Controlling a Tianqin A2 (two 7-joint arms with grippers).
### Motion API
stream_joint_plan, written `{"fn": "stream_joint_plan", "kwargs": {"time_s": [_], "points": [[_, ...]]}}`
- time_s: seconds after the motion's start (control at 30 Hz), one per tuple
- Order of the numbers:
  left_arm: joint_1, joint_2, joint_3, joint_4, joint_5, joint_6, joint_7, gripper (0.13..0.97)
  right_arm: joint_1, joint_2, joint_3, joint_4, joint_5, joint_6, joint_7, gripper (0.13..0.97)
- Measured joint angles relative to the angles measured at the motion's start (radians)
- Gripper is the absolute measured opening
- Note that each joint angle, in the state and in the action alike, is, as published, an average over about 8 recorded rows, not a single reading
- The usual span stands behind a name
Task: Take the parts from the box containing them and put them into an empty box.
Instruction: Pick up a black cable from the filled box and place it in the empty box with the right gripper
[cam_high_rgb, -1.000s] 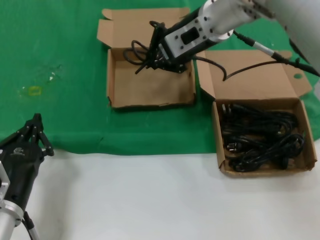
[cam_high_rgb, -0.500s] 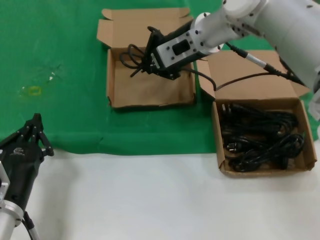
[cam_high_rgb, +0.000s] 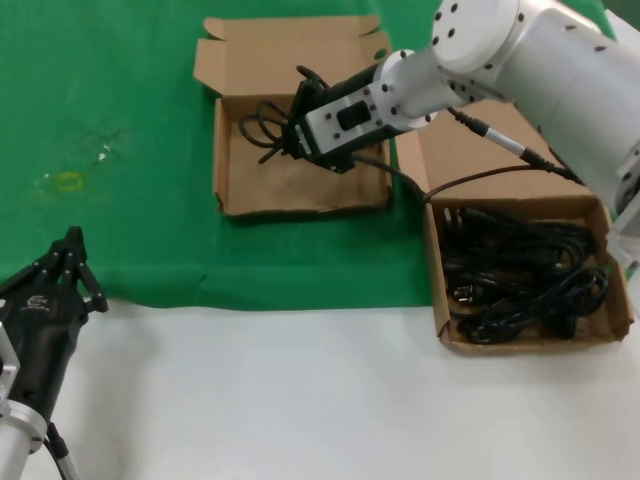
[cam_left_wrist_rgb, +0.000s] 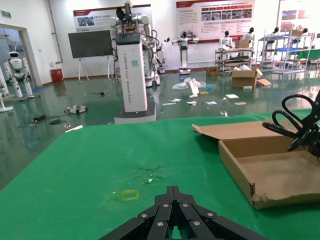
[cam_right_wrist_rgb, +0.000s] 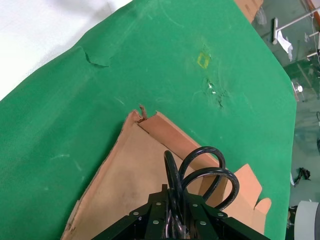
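My right gripper (cam_high_rgb: 287, 137) has slid further across the empty box (cam_high_rgb: 300, 185), fingers clenched on a looped power cord (cam_high_rgb: 262, 127). Left gripper (cam_high_rgb: 68, 262) parked, fingers closed

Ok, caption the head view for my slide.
Right hand holds a looped thin black power cord over the empty shallow brown cardboard box; left hand idles near the table edge.

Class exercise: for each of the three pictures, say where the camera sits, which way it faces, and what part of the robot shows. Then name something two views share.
Head view: looks down on the empty box, full box, both arms.
Left wrist view: low over the green cloth, facing the hall; left pincer shut.
Right wrist view: above the empty box; right pincer grips a cord.
Shared: cord and empty box appear in all views.
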Motion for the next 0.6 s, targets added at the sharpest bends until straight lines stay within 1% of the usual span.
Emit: {"fn": "stream_joint_plan", "kwargs": {"time_s": [0.6], "points": [[0.0,0.0,0.0,0.0,0.0,0.0,0.0,0.144,-0.028,0.0,0.0,0.007,-0.016,0.076,0.009,0.192]]}}
